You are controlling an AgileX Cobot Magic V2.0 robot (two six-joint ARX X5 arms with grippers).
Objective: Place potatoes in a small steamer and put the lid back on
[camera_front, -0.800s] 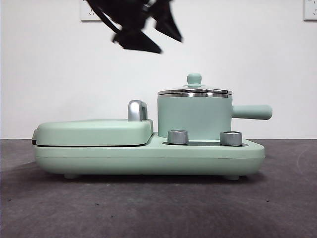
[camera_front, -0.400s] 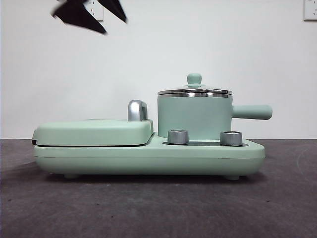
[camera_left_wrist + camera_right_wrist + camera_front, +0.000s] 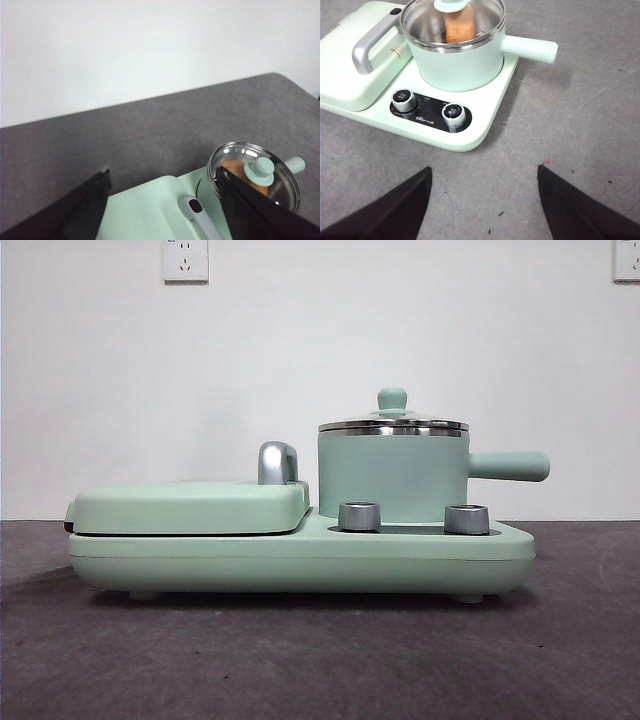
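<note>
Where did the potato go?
The potato sits inside the small steamer, under the glass lid, seen through it in both wrist views.

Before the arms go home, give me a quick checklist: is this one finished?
1. Potato inside the pot: ok, seen orange-brown through the glass in both wrist views.
2. Lid on the pot: ok, its steel rim sits level on the pot's rim in the front view.
3. Pot seated on the cooker base: ok, upright, with its handle pointing sideways.
4. Left gripper free: ok, jaws open, nothing between them.
5. Right gripper free: ok, jaws open, above bare table.
6. Arms clear of the cooker: ok, none shows in the front view.
</note>
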